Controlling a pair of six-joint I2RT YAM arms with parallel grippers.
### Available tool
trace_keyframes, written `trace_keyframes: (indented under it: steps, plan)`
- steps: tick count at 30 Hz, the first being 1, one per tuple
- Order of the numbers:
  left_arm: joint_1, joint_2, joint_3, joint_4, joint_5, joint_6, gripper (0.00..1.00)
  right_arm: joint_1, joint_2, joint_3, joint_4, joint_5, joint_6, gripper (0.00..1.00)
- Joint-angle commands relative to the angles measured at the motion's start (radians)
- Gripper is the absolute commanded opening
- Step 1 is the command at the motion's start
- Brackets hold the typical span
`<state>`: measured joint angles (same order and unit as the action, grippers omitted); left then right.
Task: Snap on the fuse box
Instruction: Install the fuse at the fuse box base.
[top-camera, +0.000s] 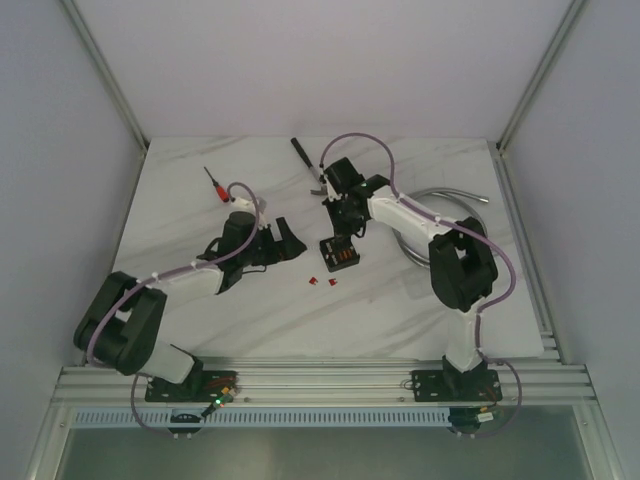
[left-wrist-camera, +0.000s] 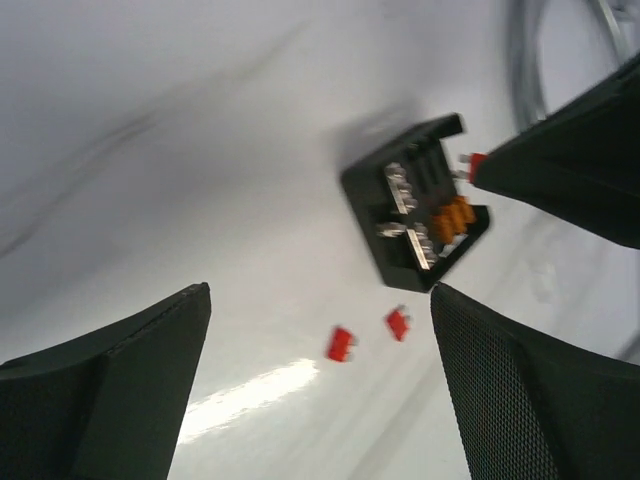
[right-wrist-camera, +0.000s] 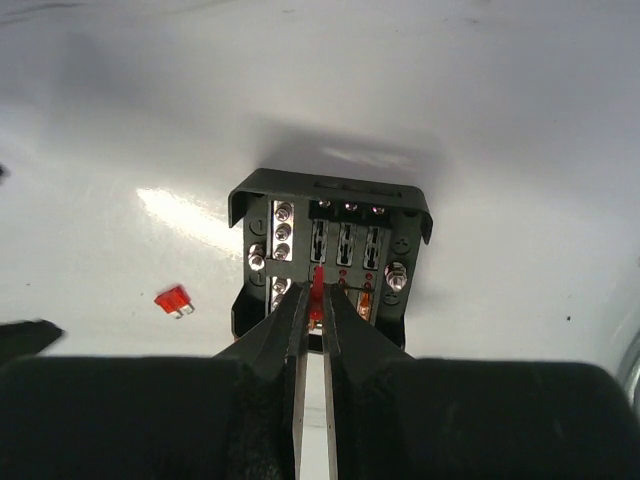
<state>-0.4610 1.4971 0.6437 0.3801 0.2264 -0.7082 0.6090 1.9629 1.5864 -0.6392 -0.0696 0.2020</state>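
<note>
Fuse box (top-camera: 340, 254) lies flat on the table (top-camera: 400, 320), about mid-table, open face up, just ahead of the right arm's wrist. Inside it are a few orange fuses seated toward one end. Other slots show bare metal clips.

Right gripper (right-wrist-camera: 318, 308) is clenched on a red fuse (right-wrist-camera: 318, 285), tips angled down over the near row of the fuse box. The fuse is in the air above the box, not yet at a slot.

Left gripper (left-wrist-camera: 320, 290) is spread wide with nothing between its fingers. It hangs low beside the fuse box on its left, near but apart. In the left wrist view the fuse box lies ahead of the open jaws and off toward the right-hand finger, not between them.

Two loose fuses (left-wrist-camera: 341, 344) lie on the table near the fuse box, in front of it.

Progress, as I judge it: part-way.
- Done: some fuses are seated, and one more is held above the box.
- Left: press the held fuse home until it clicks, then fetch and seat the two loose ones.
- No cover can be picked out in any view.
</note>
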Motion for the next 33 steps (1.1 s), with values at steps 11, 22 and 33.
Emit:
trace_keyframes:
  steps: [11,22,33]
  plan:
    - [0.044,-0.168,-0.078,-0.112,-0.377,0.159,1.00,0.061,0.125,0.127,-0.126,0.106,-0.070,0.00]
    - [0.044,-0.161,-0.076,-0.111,-0.368,0.161,1.00,0.071,0.164,0.159,-0.143,0.140,-0.075,0.00]
    - [0.044,-0.156,-0.076,-0.106,-0.347,0.158,1.00,0.079,0.181,0.165,-0.150,0.126,-0.073,0.00]
